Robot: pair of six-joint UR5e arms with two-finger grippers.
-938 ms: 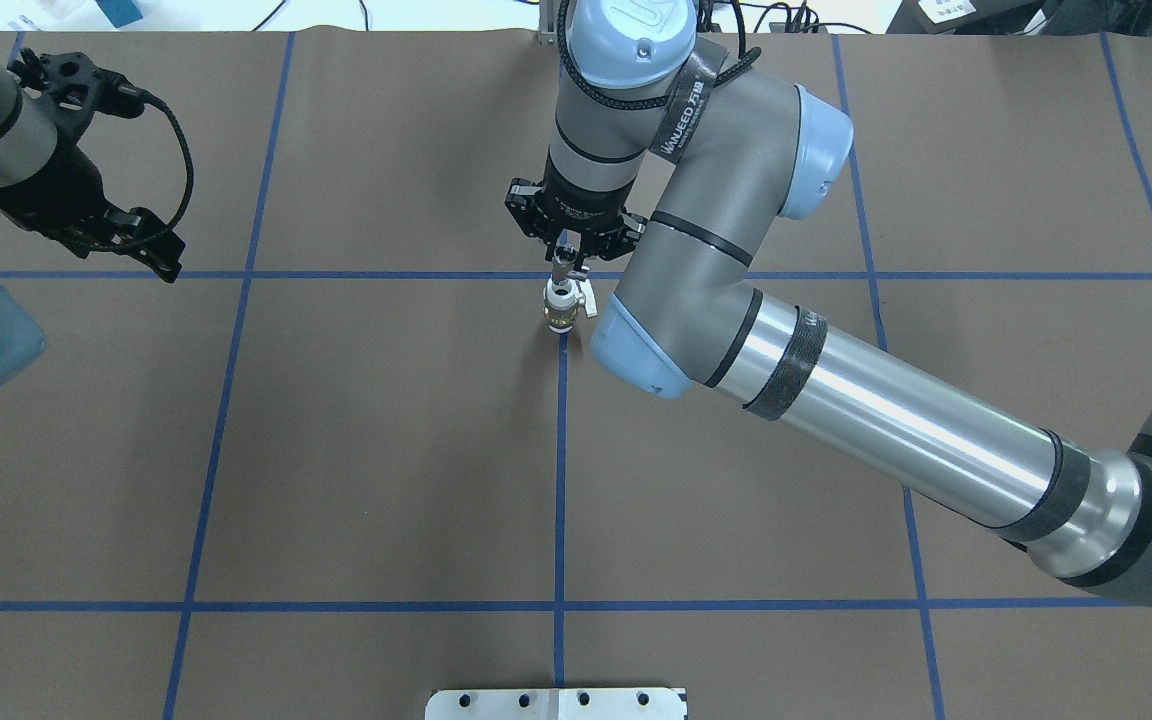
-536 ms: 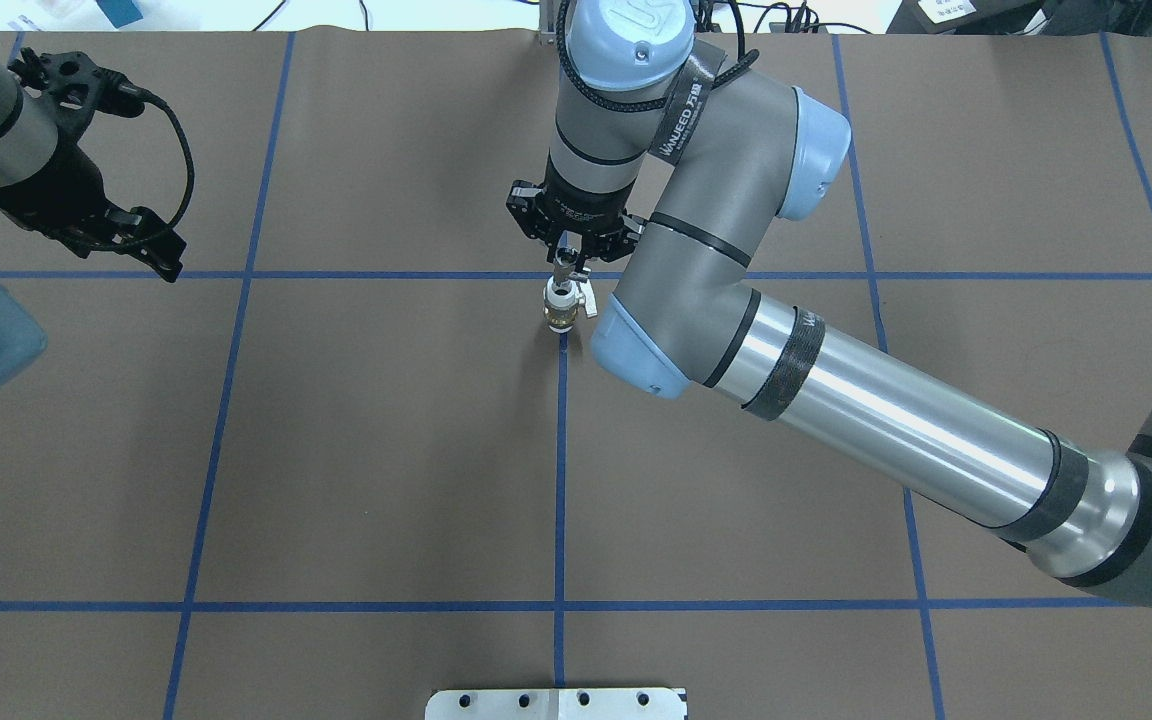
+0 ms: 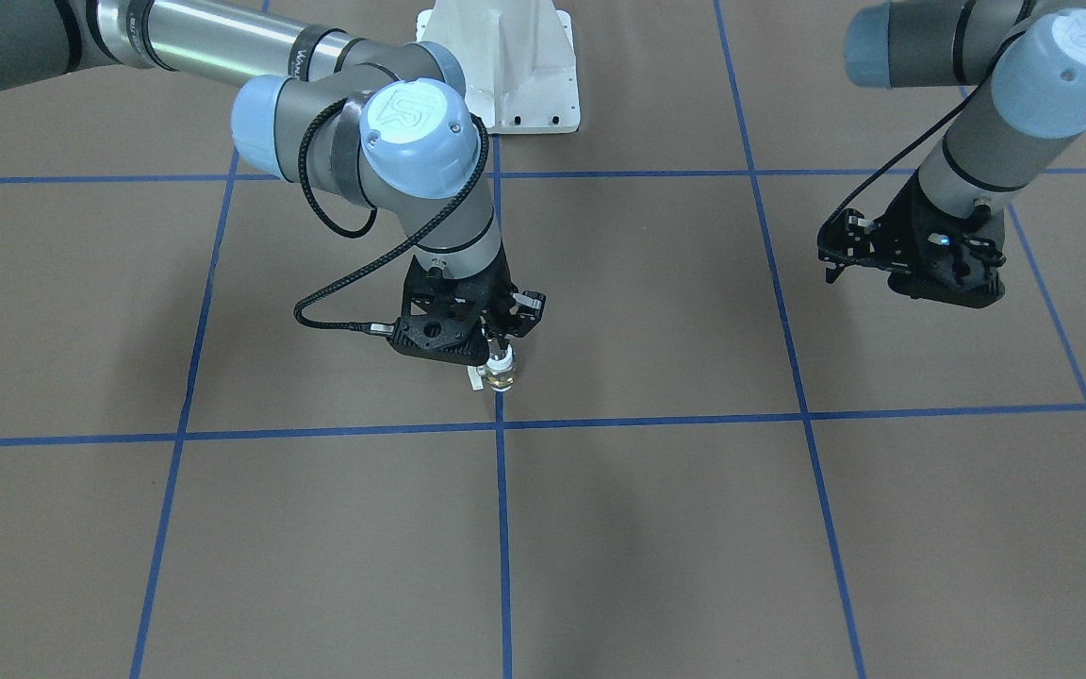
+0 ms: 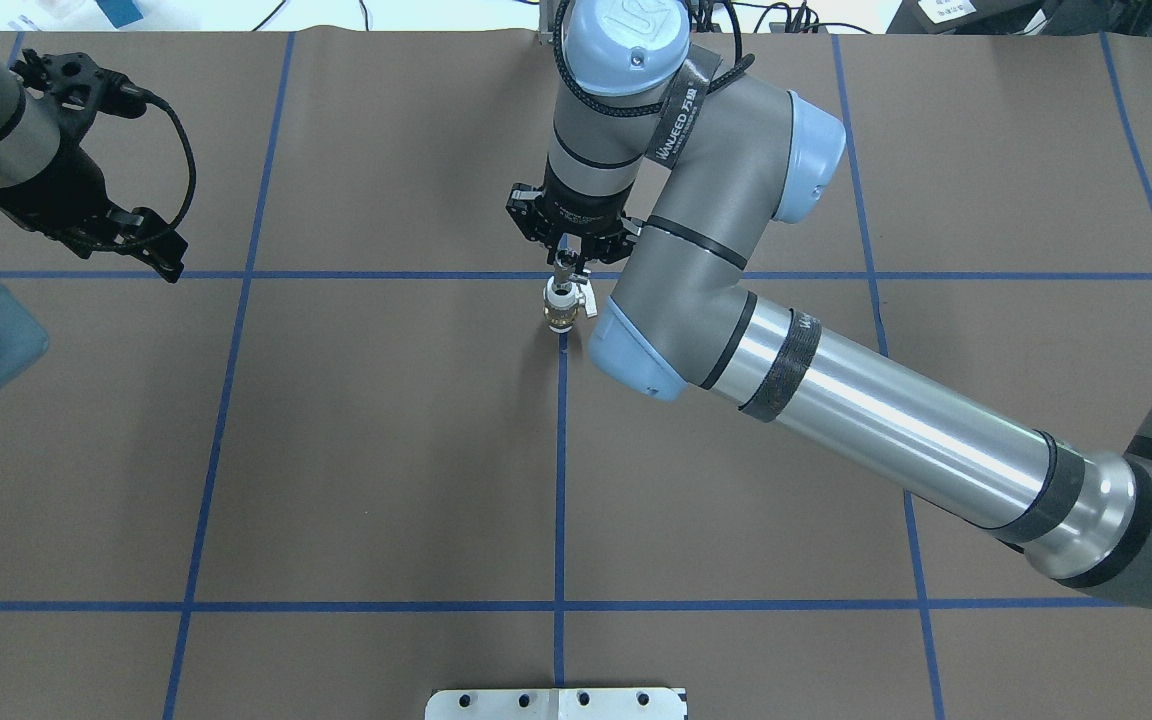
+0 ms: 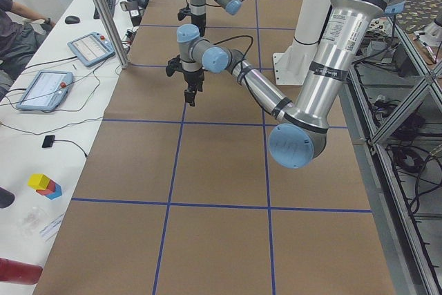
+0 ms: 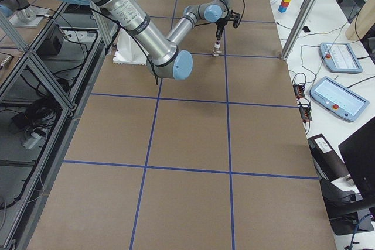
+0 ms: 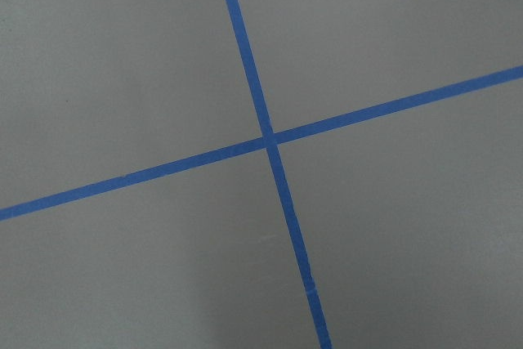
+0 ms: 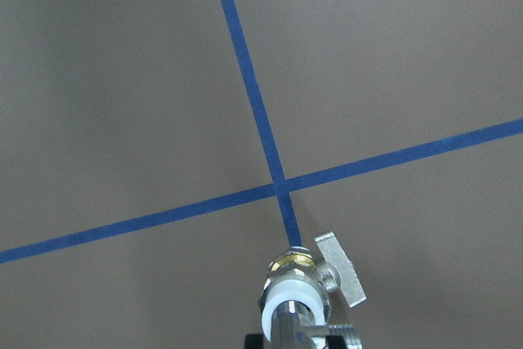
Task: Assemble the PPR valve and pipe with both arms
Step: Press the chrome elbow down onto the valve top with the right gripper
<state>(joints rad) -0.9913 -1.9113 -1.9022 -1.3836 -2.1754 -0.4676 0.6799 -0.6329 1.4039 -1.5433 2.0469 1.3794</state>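
The PPR valve point(image 4: 561, 308) stands upright at a blue tape crossing near the table's middle, white collar on top, brass body below, handle to one side. It also shows in the front view point(image 3: 502, 377) and the right wrist view point(image 8: 294, 284). The chrome pipe point(image 8: 286, 328) sits in the valve's top end. My right gripper point(image 4: 564, 264) point(image 3: 503, 355) points down and is shut on the pipe. My left gripper point(image 4: 168, 262) point(image 3: 948, 288) hangs empty over the table's left side, far from the valve. It is open.
The white bolted pedestal point(image 3: 505, 75) stands at the robot's side of the table; its base plate point(image 4: 556, 703) shows in the overhead view. Blue tape lines point(image 7: 270, 140) grid the brown mat. My right forearm point(image 4: 886, 430) crosses the right half.
My right arm's wrist and elbow have shifted slightly to the left. The valve and pipe stay at the same spot. The left arm has barely moved.
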